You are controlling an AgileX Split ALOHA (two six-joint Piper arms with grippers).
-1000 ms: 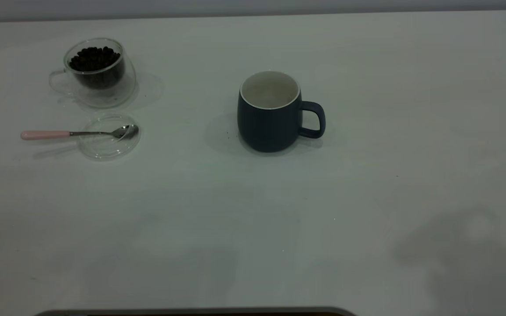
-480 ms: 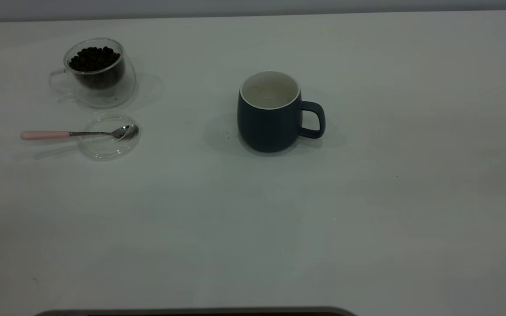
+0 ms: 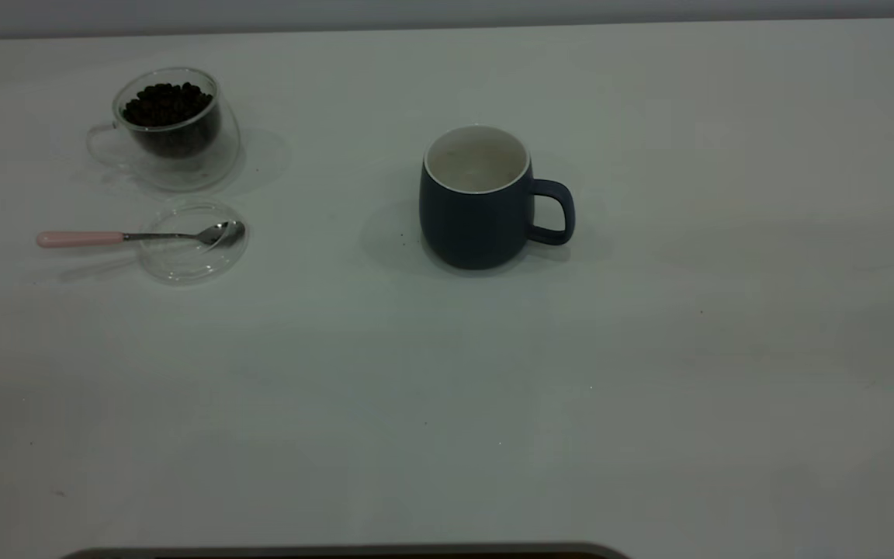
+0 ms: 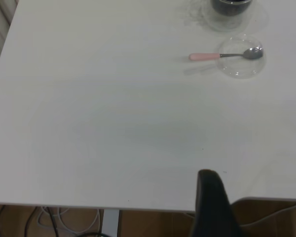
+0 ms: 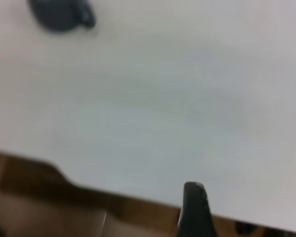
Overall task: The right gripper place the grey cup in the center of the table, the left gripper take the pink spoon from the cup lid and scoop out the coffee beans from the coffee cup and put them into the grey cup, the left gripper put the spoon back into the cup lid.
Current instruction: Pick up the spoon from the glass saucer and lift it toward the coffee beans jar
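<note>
On the white table, near the middle, stands the grey cup, upright, with its handle toward the right side of the exterior view and its white inside looking empty. Well apart from it, at the far left of the table, stands the glass coffee cup, also upright, with its clear handle pointing left; the dark coffee beans fill it almost to the rim. Just in front of this cup lies the clear lid, flat on the table. The pink spoon lies across it: the metal bowl rests inside the lid at its right part, the neck crosses the rim, and the pink handle reaches out to the left over the table. No arm is seen in the exterior view. In the left wrist view one black finger of the left gripper shows above the near table edge, far from the spoon; whether its jaws are wide or narrow, I cannot tell. In the right wrist view one black finger of the right gripper shows by the table edge, far from the grey cup; its jaws also cannot be judged.
</note>
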